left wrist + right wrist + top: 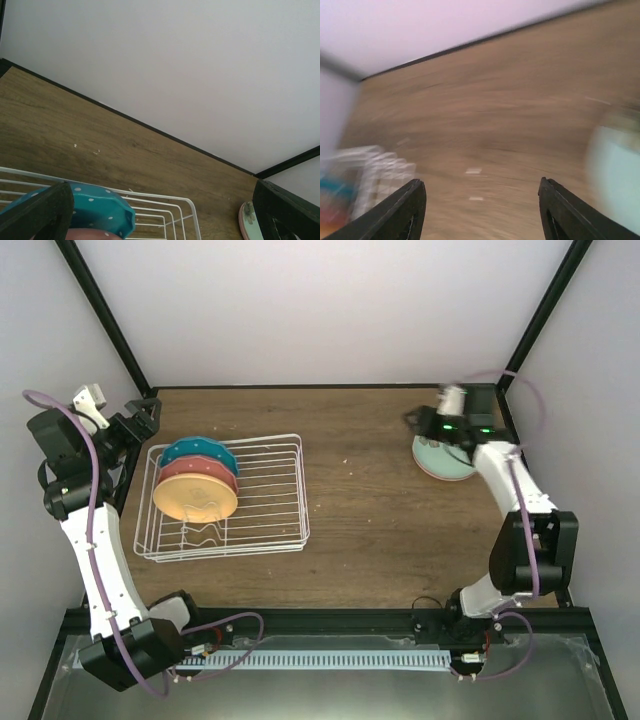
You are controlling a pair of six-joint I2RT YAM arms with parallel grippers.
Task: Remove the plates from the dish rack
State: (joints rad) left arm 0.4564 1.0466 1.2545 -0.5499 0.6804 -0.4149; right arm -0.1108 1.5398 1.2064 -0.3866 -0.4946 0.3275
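At the dish rack's (270,502) far left corner, the left gripper (138,425) — spread, empty — could snag a wire reaching for the teal-blue plate (198,451) and drag it; the right gripper (422,423) is spread too.

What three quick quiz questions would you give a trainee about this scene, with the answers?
1. Count: how many plates stand in the dish rack?
2. True or false: the right gripper is clamped on the mint green plate.
3. Fill in: the racked plate nearest the arms' bases is coloured ____.

Key
1. Three: the teal-blue plate, the salmon-red plate and the orange-yellow plate.
2. False. Its fingers are apart with nothing between them, and the mint green plate lies on the table.
3. Orange-yellow.
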